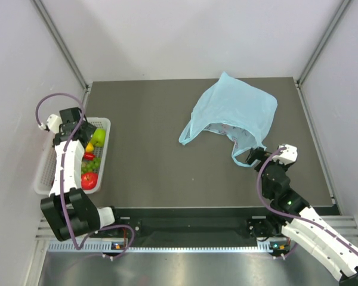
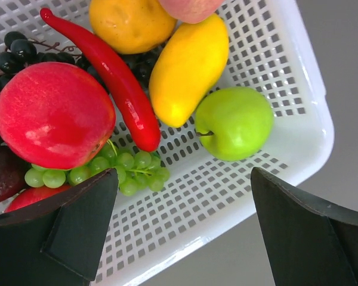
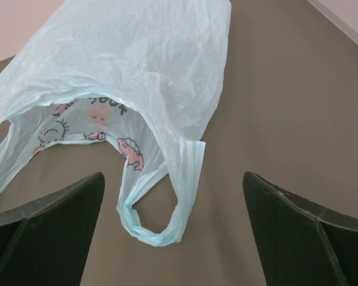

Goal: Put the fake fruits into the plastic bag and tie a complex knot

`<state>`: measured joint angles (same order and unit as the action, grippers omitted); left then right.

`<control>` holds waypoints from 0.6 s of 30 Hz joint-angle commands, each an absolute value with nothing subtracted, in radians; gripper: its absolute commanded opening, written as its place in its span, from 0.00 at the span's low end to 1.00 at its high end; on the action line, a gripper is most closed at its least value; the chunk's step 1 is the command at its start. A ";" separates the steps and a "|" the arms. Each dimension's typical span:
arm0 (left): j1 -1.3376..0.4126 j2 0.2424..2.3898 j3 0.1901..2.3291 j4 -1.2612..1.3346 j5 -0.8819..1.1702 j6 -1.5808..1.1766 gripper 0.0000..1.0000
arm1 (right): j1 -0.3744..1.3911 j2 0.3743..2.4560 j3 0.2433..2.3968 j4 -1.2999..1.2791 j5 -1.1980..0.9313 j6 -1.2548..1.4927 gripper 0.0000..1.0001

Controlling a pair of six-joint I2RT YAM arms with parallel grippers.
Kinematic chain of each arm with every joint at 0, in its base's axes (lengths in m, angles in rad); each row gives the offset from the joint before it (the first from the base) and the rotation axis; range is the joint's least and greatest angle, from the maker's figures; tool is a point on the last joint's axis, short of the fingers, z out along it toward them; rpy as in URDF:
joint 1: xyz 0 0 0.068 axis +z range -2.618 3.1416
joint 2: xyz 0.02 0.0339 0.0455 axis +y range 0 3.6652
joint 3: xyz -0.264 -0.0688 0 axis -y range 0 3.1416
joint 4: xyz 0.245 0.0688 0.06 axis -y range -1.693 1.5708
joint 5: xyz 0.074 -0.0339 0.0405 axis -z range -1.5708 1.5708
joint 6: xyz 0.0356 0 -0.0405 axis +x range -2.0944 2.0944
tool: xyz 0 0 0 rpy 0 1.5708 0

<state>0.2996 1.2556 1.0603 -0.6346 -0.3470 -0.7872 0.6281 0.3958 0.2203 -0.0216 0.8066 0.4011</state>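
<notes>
Both spread and empty, the left gripper (image 2: 182,193) is held over the fake fruits (image 2: 53,113), the right gripper (image 3: 173,179) before the plastic bag (image 3: 137,59), whose mouth is turned toward it.

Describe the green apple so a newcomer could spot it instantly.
Look in the white mesh basket at the table's left edge. The green apple sits by its corner beside the yellow mango, the only big green fruit; the grapes are tiny.

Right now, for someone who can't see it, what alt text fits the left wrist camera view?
A white mesh basket holds glossy fake fruit: a red apple, yellow mango, green apple, green grapes and a red chili. The left tool hovers open over its edge.
</notes>
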 commanded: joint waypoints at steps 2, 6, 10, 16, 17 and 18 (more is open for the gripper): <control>0.318 1.262 1.092 -0.603 -0.359 -0.772 0.98 | 0.632 0.403 0.236 0.034 0.796 0.394 1.00; 0.318 1.262 1.140 -0.673 -0.438 -0.713 0.99 | 0.634 0.414 0.236 0.044 0.788 0.391 1.00; 0.316 1.221 1.150 -0.724 -0.506 -0.678 0.99 | 0.634 0.433 0.239 0.049 0.784 0.390 1.00; 0.434 1.215 1.114 -0.733 -0.370 -0.656 0.99 | 0.634 0.425 0.235 0.052 0.775 0.385 1.00; 0.452 1.223 1.100 -0.735 -0.356 -0.669 0.99 | 0.634 0.423 0.233 0.052 0.773 0.385 1.00; 0.469 1.241 1.095 -0.744 -0.345 -0.675 0.99 | 0.634 0.423 0.233 0.052 0.773 0.385 1.00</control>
